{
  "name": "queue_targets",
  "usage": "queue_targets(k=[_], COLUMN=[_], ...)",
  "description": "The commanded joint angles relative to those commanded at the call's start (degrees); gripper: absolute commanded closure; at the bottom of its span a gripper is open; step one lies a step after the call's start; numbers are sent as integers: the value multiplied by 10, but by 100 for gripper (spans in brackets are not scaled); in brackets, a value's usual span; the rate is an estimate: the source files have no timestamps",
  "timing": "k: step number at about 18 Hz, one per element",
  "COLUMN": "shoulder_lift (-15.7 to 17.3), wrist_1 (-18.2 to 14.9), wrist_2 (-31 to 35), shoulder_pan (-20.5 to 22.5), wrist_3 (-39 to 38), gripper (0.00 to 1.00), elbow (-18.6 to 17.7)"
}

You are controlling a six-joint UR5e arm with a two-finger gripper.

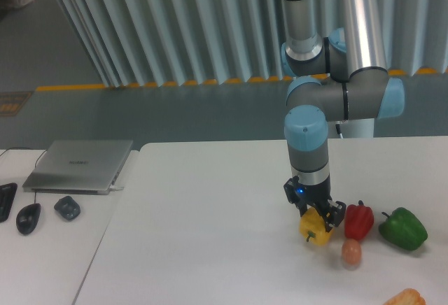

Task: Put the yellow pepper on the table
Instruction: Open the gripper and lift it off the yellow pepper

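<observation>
I am working in what looks like a robotics lab: a grey-and-blue industrial arm [329,95] stands at a wide white tabletop [203,235], a closed silver laptop [80,165] and black mouse [28,217] sit on a side desk [42,263], and ribbed pale curtain panels [175,25] line the grey floor [140,116].

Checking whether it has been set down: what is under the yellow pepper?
Only white table shows beneath the yellow pepper, which the gripper clamps from above. Its underside is hidden, so contact cannot be confirmed.
</observation>
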Motion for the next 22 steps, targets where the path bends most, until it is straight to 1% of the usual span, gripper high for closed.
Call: queue_targets(k=[1, 2, 3, 6, 9, 10, 11, 12, 14, 17, 22], shoulder_lift=[-1, -1, -1, 0, 8, 10, 14, 25, 29, 43, 54], wrist_1=[0, -1, 0, -1, 2, -10, -27, -50, -54, -59, -61], wrist_2=[0, 0, 0, 4, 19, 52, 70, 75, 81, 78, 80], shoulder_pan=[0, 0, 0, 1, 4, 4, 5, 7, 8, 15, 27], wrist_3=[-1, -2, -2, 1, 6, 25, 65, 126, 170, 206, 315], gripper=[31, 23, 0, 0, 0, 0, 0, 0, 0, 0, 0], elbow=[0, 0, 1, 3, 20, 45, 49, 51, 43, 44, 43])
